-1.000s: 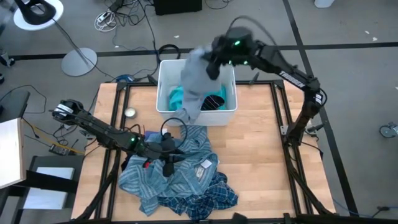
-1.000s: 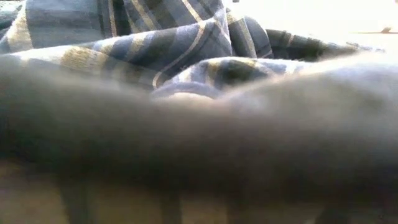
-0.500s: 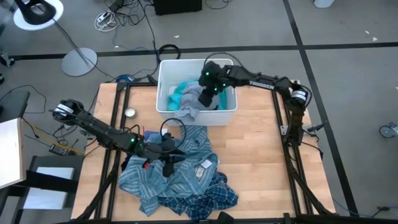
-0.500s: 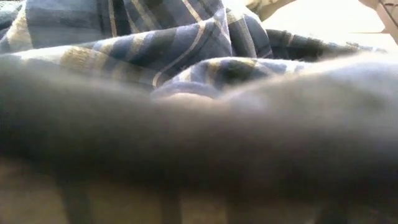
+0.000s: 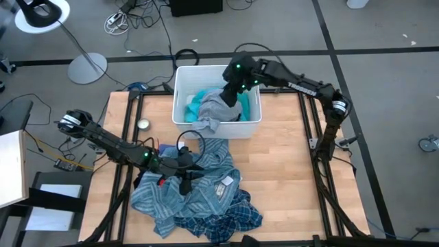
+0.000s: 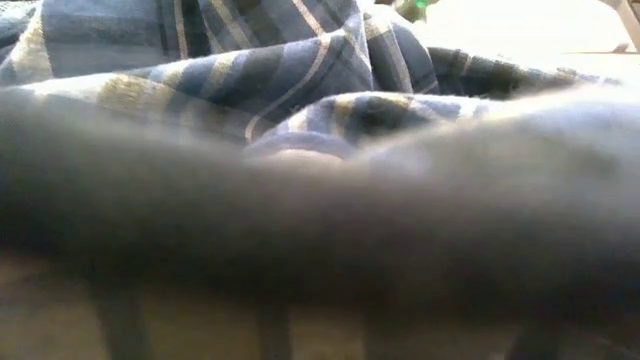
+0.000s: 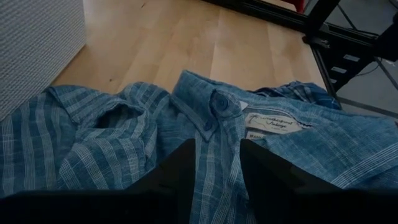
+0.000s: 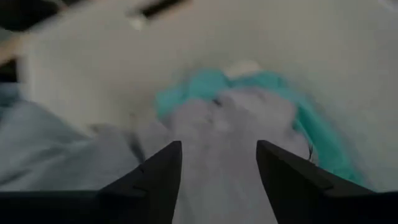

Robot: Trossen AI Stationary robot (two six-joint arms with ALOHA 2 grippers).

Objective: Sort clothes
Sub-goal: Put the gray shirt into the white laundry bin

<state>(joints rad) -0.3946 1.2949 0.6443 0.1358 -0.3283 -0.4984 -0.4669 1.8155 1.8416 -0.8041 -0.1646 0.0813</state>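
Note:
A white bin (image 5: 180, 96) stands at the table's far edge. In it lie a turquoise garment (image 5: 197, 103) and a grey garment (image 5: 221, 106). A flap of the grey one (image 5: 210, 124) hangs over the bin's near rim. My right gripper (image 8: 217, 155) stands open just above the grey garment (image 8: 217, 124), holding nothing. A blue-and-white plaid shirt (image 5: 206, 195) lies heaped on the table's near half. My left gripper (image 7: 217, 168) is open low over it, just short of the collar (image 7: 217, 102). My left gripper points slantwise down at the plaid shirt near its collar button (image 7: 219, 104). Its fingers (image 7: 186, 168) hide the cloth under them, so I cannot tell whether they touch the shirt.
A small round metal thing (image 5: 143, 124) lies on the table left of the bin. Bare wood lies to the right of the shirt heap (image 5: 281, 178). In the low view, blurred dark cloth (image 6: 320, 230) fills the front, with plaid cloth (image 6: 250, 80) behind it.
My right gripper has come down from high over the bin to just above its contents, tipping further downward. The grey garment, which hung long below it, now lies heaped in the bin, with one flap over the near rim.

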